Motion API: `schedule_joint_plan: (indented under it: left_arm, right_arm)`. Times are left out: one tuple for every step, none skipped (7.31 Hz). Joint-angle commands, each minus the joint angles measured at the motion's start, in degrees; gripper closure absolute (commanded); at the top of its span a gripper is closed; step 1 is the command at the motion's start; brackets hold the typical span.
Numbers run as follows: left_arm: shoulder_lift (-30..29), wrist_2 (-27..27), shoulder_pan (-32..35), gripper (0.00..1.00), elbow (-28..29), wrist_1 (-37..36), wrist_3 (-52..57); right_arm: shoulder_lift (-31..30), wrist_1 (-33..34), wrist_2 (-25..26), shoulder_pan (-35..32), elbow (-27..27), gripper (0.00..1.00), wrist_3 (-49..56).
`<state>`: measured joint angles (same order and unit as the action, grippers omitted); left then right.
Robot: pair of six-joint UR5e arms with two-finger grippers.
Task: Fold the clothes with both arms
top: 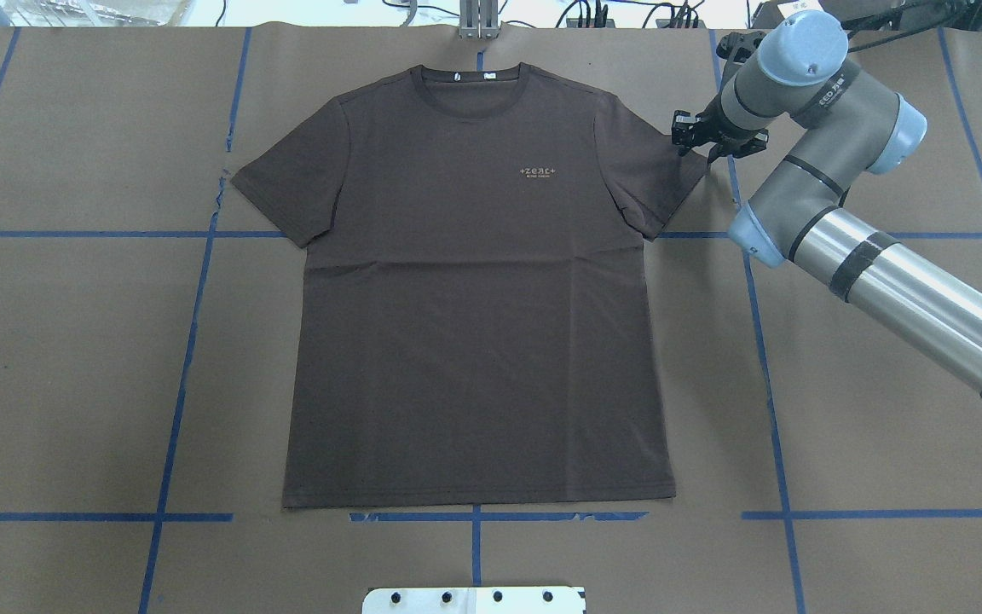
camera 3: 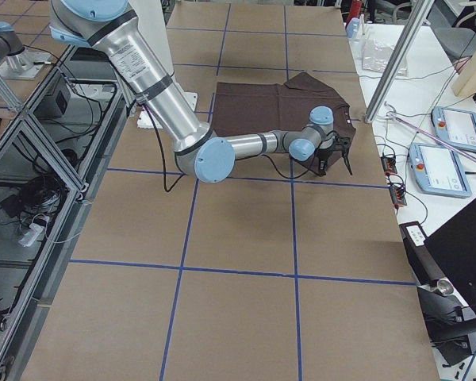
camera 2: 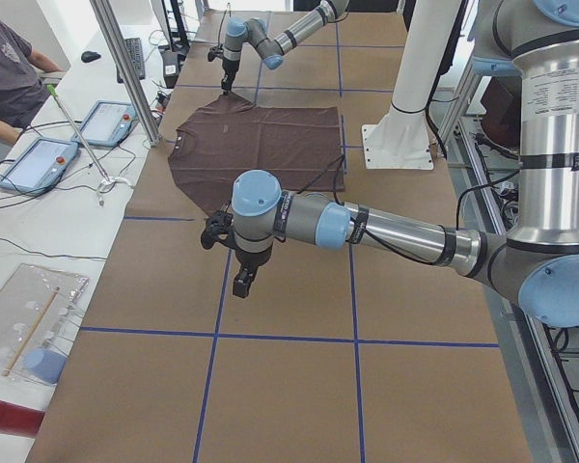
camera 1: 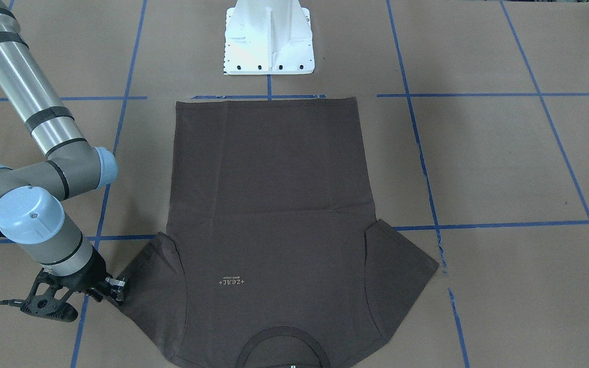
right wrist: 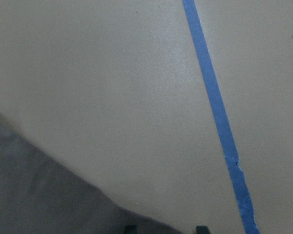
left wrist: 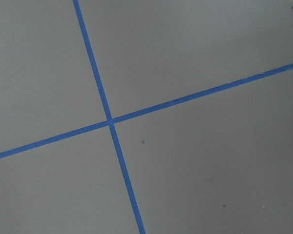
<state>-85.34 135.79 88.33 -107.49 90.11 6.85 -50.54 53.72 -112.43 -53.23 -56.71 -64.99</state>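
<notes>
The dark brown-grey T-shirt (top: 474, 324) lies flat and face up on the brown table, collar (top: 471, 78) at the far edge, both sleeves spread. It also shows in the front-facing view (camera 1: 269, 204). My right gripper (top: 689, 147) is down at the tip of the shirt's sleeve (top: 657, 170) on my right side, seen too from the front (camera 1: 117, 296). In the right wrist view its fingertips (right wrist: 129, 228) stand apart at the cloth's edge (right wrist: 39, 195), so it is open. My left gripper (camera 2: 241, 283) hangs over bare table beyond the other sleeve; whether it is open or shut I cannot tell.
The white pedestal base (top: 474, 599) stands at the shirt's hem side. Blue tape lines (left wrist: 110, 122) grid the brown paper. A person (camera 2: 5, 68) sits at a side desk with tablets (camera 2: 39, 159) past the collar edge. Metal posts (camera 2: 125, 68) rise there.
</notes>
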Motion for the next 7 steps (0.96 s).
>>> schedule_joint_plan:
  left_arm:
    - [0.0, 0.0, 0.0, 0.0, 0.0, 0.0, 0.0]
    - [0.0, 0.0, 0.0, 0.0, 0.1, 0.1, 0.0]
    - [0.0, 0.0, 0.0, 0.0, 0.1, 0.1, 0.0]
    - [0.0, 0.0, 0.0, 0.0, 0.0, 0.0, 0.0]
    - [0.0, 0.0, -0.1, 0.0, 0.0, 0.1, 0.0]
    - [0.0, 0.1, 0.0, 0.0, 0.0, 0.1, 0.0]
    - [0.0, 0.1, 0.0, 0.0, 0.0, 0.0, 0.0]
  right_arm:
    - [0.0, 0.1, 0.1, -0.3, 0.0, 0.47, 0.3]
    - [-0.3, 0.1, 0.2, -0.3, 0.0, 0.42, 0.5]
    - [-0.3, 0.1, 0.2, -0.3, 0.0, 0.43, 0.6]
    - [-0.4, 0.1, 0.2, -0.2, 0.0, 0.45, 0.6]
    - [-0.4, 0.1, 0.2, -0.2, 0.0, 0.58, 0.5]
    - [-0.5, 0.2, 0.2, -0.2, 0.0, 0.75, 0.5]
    - [-0.5, 0.2, 0.2, 0.0, 0.1, 0.97, 0.5]
